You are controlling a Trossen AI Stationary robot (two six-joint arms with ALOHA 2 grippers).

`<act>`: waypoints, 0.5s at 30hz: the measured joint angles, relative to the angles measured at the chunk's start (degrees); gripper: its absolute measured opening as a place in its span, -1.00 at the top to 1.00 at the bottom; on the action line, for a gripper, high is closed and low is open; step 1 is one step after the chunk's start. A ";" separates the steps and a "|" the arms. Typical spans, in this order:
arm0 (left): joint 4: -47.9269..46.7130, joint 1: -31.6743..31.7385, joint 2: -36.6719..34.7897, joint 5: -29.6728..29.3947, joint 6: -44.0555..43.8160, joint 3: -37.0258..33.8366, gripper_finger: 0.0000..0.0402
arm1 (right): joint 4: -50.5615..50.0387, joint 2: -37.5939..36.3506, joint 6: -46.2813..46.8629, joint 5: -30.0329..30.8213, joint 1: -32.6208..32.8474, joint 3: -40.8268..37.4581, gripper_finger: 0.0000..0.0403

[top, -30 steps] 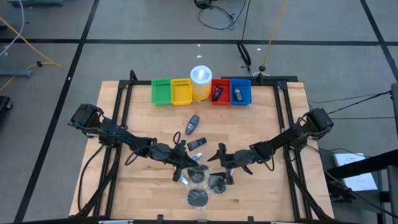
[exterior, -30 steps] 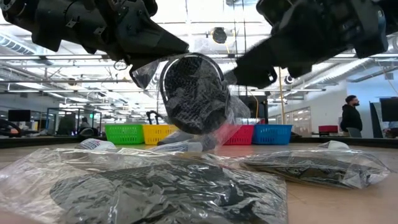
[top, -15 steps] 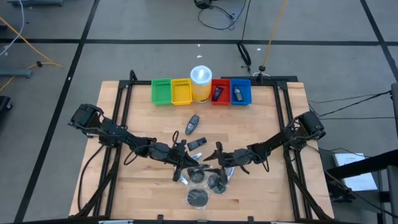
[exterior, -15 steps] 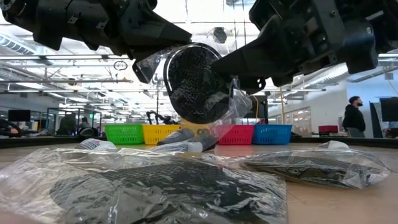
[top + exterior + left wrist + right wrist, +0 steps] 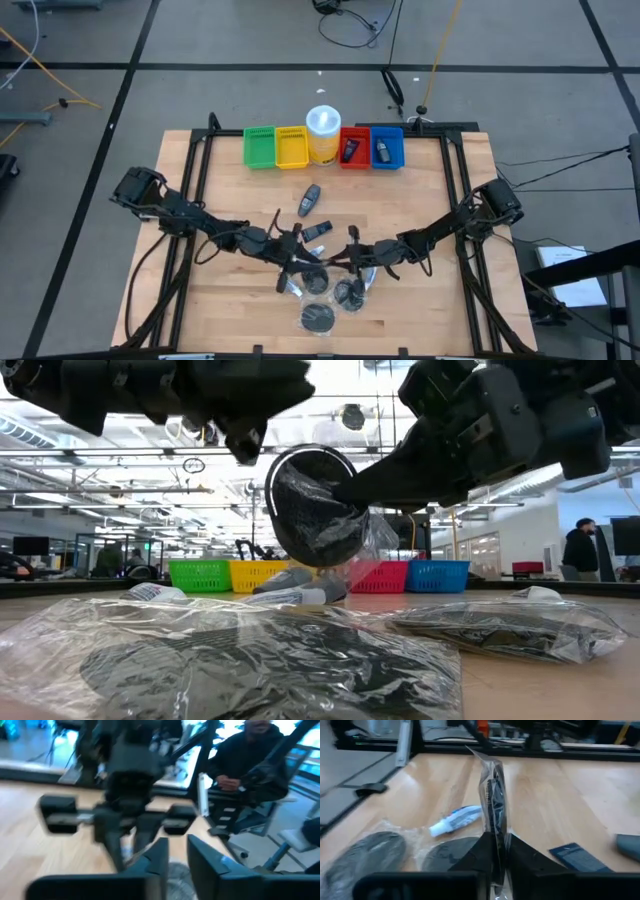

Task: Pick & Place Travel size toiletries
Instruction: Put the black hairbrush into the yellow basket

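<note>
- So the big change: half a second earlier the left gripper (image 5: 296, 250) was still on the top edge of the bagged dark disc (image 5: 318, 508) in the low view, and by this frame it had pulled up and off it. Looked like a hand-off between the arms that had just finished, so my guess is the next job was carrying the thing to a bin.
- The right gripper (image 5: 345, 262) now had the disc to itself. In its wrist view both fingers (image 5: 481, 854) were pinched tight on one side of the clear bag, with the disc held on edge, clear of the table.
- Left gripper was sitting just beside the right one over the middle of the table. Its wrist view showed its fingers (image 5: 161, 857) with a narrow gap between them and nothing clearly in it, so I'd call it apart and empty.
- Everything else looked unmoved: three more bagged discs (image 5: 318, 318) flat on the wooden table (image 5: 220, 310) under the arms, plus a little white tube (image 5: 455, 820) lying next to them.
- At the far edge, the red bin (image 5: 353, 150) and blue bin (image 5: 386, 148) each already held a small dark bottle; the green bin (image 5: 259, 147) and yellow bin (image 5: 292, 148) looked empty.
</note>
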 joint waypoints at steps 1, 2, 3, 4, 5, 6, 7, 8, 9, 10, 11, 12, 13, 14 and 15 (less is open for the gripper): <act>-0.22 0.00 -0.62 0.72 0.82 -0.02 0.51 | -0.06 0.00 -0.10 1.06 0.09 0.00 0.84; -0.96 -0.03 -1.44 0.81 1.28 -0.02 0.42 | -0.15 -0.01 -0.32 1.80 0.17 -0.06 0.83; -2.69 -0.03 -2.54 0.82 1.40 -0.01 0.33 | -0.13 -0.11 -0.44 2.51 0.32 -0.32 0.83; -6.24 -0.12 -4.31 0.42 0.64 0.00 0.25 | -0.20 -0.59 -0.69 2.81 0.48 -0.89 0.85; -11.37 -0.43 -6.55 -0.72 -1.57 0.00 0.19 | -0.39 -1.30 -0.85 2.82 0.67 -1.63 0.87; -17.20 -0.80 -9.05 -2.62 -4.20 0.00 0.14 | -0.05 -1.89 -0.83 2.82 0.82 -2.40 0.89; -22.14 -1.36 -11.26 -5.23 -6.02 0.00 0.10 | 0.75 -2.58 -0.81 2.82 0.89 -3.40 0.91; -27.58 -2.33 -13.64 -9.13 -7.27 0.00 0.08 | 1.88 -3.55 -0.80 2.85 1.03 -4.85 0.92; -32.48 -3.76 -15.30 -14.27 -8.07 0.00 0.07 | 3.64 -4.50 -0.80 2.93 1.14 -6.46 0.92; -36.32 -5.41 -16.48 -19.81 -8.35 0.00 0.08 | 6.48 -5.26 -0.79 3.00 1.21 -8.00 0.91; -39.28 -7.12 -17.01 -25.60 -8.49 0.00 0.09 | 10.24 -5.90 -0.83 3.00 1.21 -9.68 0.89; -40.73 -8.68 -17.06 -31.14 -8.38 -0.02 0.10 | 14.27 -6.52 -0.85 3.00 1.19 -11.50 0.87; -40.88 -10.20 -16.82 -35.49 -7.70 -0.05 0.12 | 18.51 -6.89 -0.83 2.98 1.19 -13.19 0.85; -40.08 -11.52 -16.35 -39.25 -6.75 -0.22 0.14 | 22.53 -7.06 -0.80 2.84 1.19 -14.64 0.84; -38.47 -12.39 -15.46 -42.16 -5.42 -0.42 0.15 | 26.39 -7.13 -0.84 2.68 1.19 -16.03 0.83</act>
